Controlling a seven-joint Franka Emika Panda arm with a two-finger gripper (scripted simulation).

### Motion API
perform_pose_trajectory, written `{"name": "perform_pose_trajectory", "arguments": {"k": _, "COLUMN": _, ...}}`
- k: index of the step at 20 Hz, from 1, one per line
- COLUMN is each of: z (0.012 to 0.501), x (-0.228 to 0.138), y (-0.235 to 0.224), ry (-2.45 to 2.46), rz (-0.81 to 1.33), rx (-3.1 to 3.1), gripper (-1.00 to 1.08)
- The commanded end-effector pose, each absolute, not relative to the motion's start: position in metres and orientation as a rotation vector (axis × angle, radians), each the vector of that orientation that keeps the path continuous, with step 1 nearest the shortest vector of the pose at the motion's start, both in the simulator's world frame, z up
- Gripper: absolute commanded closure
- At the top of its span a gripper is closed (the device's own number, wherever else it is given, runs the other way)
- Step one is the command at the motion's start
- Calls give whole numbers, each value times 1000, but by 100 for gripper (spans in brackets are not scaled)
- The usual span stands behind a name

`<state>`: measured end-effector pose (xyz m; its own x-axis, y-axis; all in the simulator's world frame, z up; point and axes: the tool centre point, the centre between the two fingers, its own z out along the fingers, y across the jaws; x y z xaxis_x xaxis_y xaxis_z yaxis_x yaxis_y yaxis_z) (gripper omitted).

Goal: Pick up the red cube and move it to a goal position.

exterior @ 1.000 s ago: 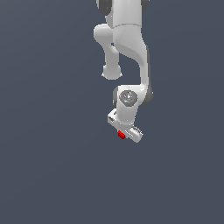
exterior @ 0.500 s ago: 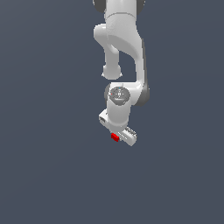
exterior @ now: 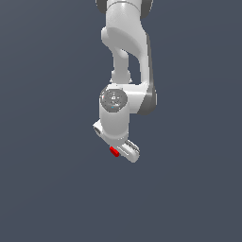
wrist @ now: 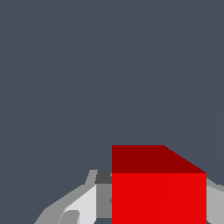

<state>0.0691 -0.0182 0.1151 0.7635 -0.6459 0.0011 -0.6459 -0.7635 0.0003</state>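
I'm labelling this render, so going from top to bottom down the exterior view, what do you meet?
Upper arm link → round wrist joint → red cube in the gripper, then bare grey background.

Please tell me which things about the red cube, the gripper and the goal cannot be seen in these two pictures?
- Red cube: in the exterior view only a sliver shows; the gripper body covers the rest.
- Red cube in the wrist view: its lower part is cut off by the picture edge.
- Fingertips: hidden behind the cube in the wrist view.
- Goal position: no marker shows in either view.
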Motion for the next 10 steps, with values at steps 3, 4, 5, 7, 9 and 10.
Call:
{"name": "perform_pose_trajectory", "arguments": {"k": 3, "z": 125, "x": 78, "y": -26, "ry": -1079, "rz": 0, "rx": 2950, "gripper": 108}}
{"name": "perform_pose_trajectory", "arguments": {"k": 4, "z": 126, "x": 79, "y": -27, "ry": -1079, "rz": 0, "rx": 2950, "gripper": 108}}
{"name": "perform_pose_trajectory", "arguments": {"k": 5, "z": 127, "x": 80, "y": -28, "ry": -1079, "rz": 0, "rx": 2950, "gripper": 108}}
{"name": "perform_pose_trajectory", "arguments": {"k": 7, "z": 127, "x": 81, "y": -28, "ry": -1079, "rz": 0, "rx": 2950, "gripper": 108}}
{"name": "perform_pose_trajectory", "arguments": {"k": 9, "z": 127, "x": 81, "y": -28, "ry": -1079, "rz": 0, "rx": 2950, "gripper": 108}}
{"name": "perform_pose_trajectory", "arguments": {"k": 10, "z": 126, "x": 81, "y": -28, "ry": -1079, "rz": 0, "rx": 2950, "gripper": 108}}
